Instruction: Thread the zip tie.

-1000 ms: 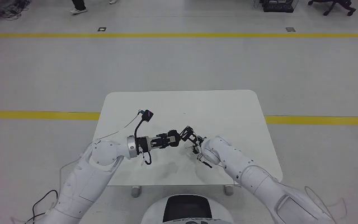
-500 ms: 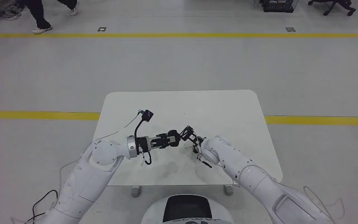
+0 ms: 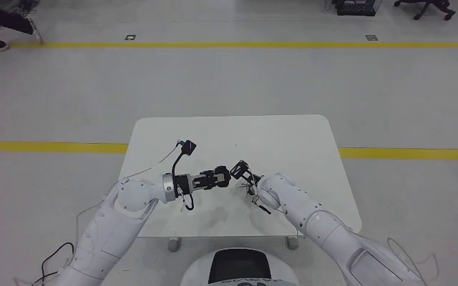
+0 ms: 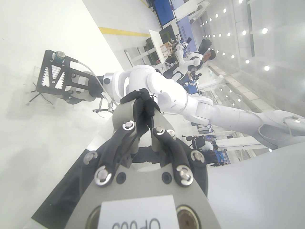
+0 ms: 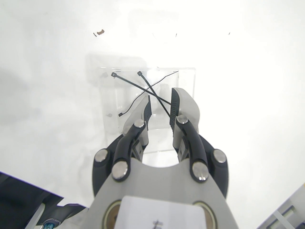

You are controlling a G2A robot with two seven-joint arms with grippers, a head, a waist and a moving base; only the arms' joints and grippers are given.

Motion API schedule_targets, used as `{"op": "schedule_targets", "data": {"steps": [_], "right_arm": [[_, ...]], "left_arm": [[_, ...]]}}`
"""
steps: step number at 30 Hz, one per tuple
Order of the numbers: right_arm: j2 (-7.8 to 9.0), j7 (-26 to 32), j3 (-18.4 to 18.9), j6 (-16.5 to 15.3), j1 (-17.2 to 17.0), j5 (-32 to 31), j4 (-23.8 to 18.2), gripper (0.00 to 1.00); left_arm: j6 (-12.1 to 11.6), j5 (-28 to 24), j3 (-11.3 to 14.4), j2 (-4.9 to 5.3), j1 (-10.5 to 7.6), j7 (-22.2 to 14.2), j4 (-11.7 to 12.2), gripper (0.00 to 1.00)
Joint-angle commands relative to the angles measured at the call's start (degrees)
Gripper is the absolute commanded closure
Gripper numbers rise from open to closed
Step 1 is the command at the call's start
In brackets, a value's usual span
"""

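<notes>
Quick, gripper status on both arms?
Left gripper: shut, black pads pressed together; cannot tell if it pinches anything.
Right gripper: open, empty, above the zip ties in the clear tray.

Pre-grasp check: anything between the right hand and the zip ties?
Nothing. Right wrist view: the open right hand frames the crossed zip ties in the clear tray; the gap is bare.

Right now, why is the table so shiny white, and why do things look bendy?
Right wrist view: glare washes the table white, so the clear box with zip ties looks faint, with a soft shadow beside it. Left wrist view: the wide lens curves the table's edge.
</notes>
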Motion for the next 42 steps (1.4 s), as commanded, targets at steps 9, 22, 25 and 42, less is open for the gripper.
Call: {"op": "schedule_targets", "data": {"steps": [9,22,25,42], "right_arm": [[-0.48,0.02,0.53,-0.99,0.01,-0.21,0.63,0.82],[-1.01,1.41,1.36,-6.45,0.53,2.41,1.86,0.77],[-1.00,0.86,1.59,-6.55,0.44,1.96,1.40,0.77],[-1.65,-3.78,1.31,-8.46,0.70,-0.48,5.02,0.84]], "left_arm": [[0.00,0.00,0.00,0.00,0.00,0.00,0.00,1.00],[0.00,0.00,0.00,0.00,0.00,0.00,0.00,1.00],[0.00,0.00,0.00,0.00,0.00,0.00,0.00,1.00],[0.00,0.00,0.00,0.00,0.00,0.00,0.00,1.00]]}}
